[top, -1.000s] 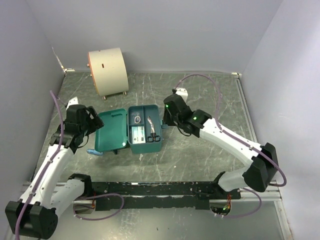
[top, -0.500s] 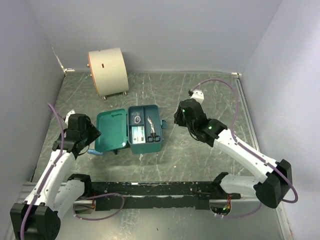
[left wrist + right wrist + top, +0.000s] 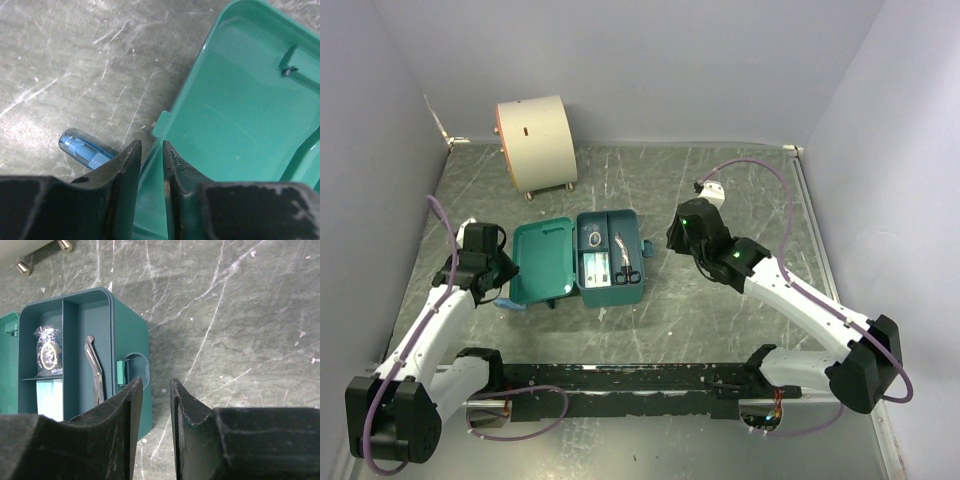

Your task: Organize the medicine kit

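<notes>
The kit lies open mid-table, its lid folded flat to the left. Inside the tray are scissors, a clear packet and a pale pack. A blue tube lies on the table just beside the lid's near corner. The left claw hovers over that corner, still closing. The right claw hangs just right of the kit, slightly open and empty. A cream drum stands well behind.
</notes>
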You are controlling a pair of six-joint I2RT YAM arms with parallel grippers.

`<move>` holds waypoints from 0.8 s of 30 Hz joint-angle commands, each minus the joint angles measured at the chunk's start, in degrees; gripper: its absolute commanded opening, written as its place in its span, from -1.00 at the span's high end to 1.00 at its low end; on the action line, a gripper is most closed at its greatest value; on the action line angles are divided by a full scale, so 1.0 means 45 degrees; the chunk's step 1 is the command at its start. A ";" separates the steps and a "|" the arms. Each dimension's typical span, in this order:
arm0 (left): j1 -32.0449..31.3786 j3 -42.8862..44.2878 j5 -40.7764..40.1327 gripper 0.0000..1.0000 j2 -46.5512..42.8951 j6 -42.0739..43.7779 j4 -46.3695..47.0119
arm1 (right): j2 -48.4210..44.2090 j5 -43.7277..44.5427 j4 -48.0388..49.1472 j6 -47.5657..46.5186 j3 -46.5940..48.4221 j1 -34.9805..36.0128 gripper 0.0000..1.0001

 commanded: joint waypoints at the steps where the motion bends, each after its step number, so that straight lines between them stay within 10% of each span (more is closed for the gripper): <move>1: 0.0118 0.1137 0.0120 0.42 0.0504 0.0875 0.0047 | 0.0109 -0.0114 0.0446 0.0169 -0.0219 -0.0056 0.44; 8: 0.0118 0.1714 0.0687 0.86 0.0756 0.1805 -0.0263 | 0.0064 -0.0054 0.0453 0.0309 -0.0342 -0.0057 0.45; 24: 0.0118 0.3425 0.2640 0.86 -0.0302 0.4060 -0.1572 | 0.1281 -0.0666 0.0584 0.0000 -0.0436 -0.0255 0.42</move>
